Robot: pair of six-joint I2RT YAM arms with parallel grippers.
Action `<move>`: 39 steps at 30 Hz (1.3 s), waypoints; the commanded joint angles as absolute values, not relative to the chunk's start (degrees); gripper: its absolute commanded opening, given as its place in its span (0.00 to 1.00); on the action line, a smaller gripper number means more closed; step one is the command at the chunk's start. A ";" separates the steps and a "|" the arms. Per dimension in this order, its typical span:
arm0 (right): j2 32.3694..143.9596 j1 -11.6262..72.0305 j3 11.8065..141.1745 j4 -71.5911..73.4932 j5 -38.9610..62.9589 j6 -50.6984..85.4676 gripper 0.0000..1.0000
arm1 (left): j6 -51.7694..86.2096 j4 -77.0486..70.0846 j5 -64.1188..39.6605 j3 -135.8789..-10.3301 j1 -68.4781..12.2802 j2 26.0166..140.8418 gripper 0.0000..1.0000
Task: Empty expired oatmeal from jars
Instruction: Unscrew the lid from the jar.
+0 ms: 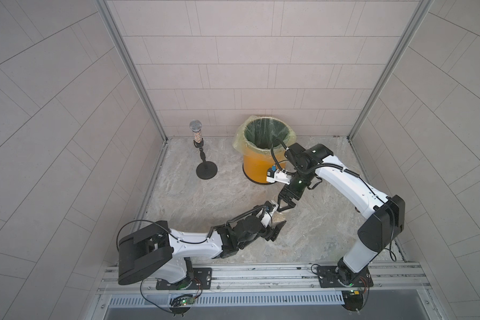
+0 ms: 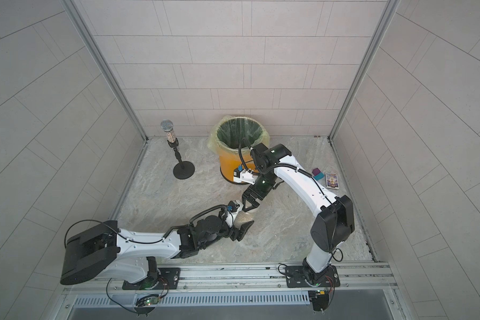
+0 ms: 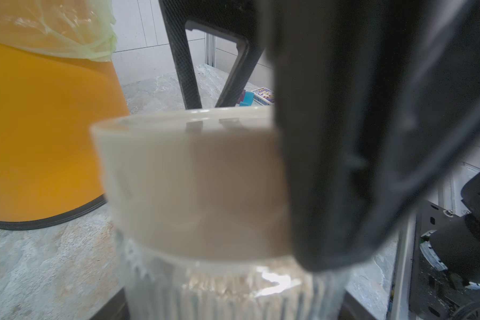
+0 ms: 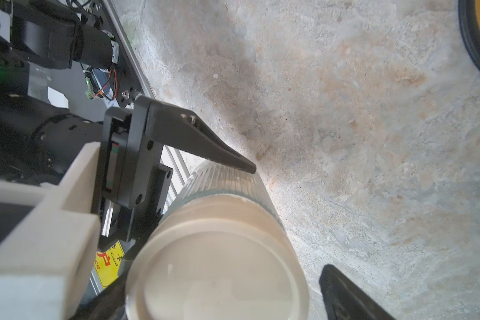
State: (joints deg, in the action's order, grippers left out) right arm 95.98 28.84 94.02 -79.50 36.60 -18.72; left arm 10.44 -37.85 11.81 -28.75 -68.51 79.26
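Top views, left gripper (image 1: 276, 219) clamping jar (image 4: 225, 180) from the side; right gripper (image 1: 284, 208) pointed down, spread wide astride lid (image 4: 216, 277)

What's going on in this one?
The left gripper is closed on the ribbed glass jar, with oatmeal visible inside. The right gripper is open at the cream lid, its jaws straddling the lid without clamping it. The lid is still on. The lined orange bin stands just behind them.
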 commanded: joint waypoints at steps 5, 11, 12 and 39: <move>93.77 28.88 93.73 -77.42 37.20 -12.90 0.93 | 9.52 -43.12 12.08 -31.78 -68.57 77.33 0.00; 93.78 28.93 93.60 -77.97 37.64 -12.70 0.71 | 9.23 -42.89 12.61 -32.03 -68.60 77.19 0.00; 94.00 28.94 93.69 -78.55 38.02 -13.58 0.61 | 9.25 -42.90 12.78 -31.99 -68.57 77.13 0.00; 92.90 27.51 96.10 -87.55 40.24 -46.71 0.30 | 9.45 -41.75 14.06 -30.15 -68.35 73.17 0.00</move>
State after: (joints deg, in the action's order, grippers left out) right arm 95.02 28.21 94.21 -81.87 41.17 -39.62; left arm 8.95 -33.89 11.46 -28.99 -68.99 76.47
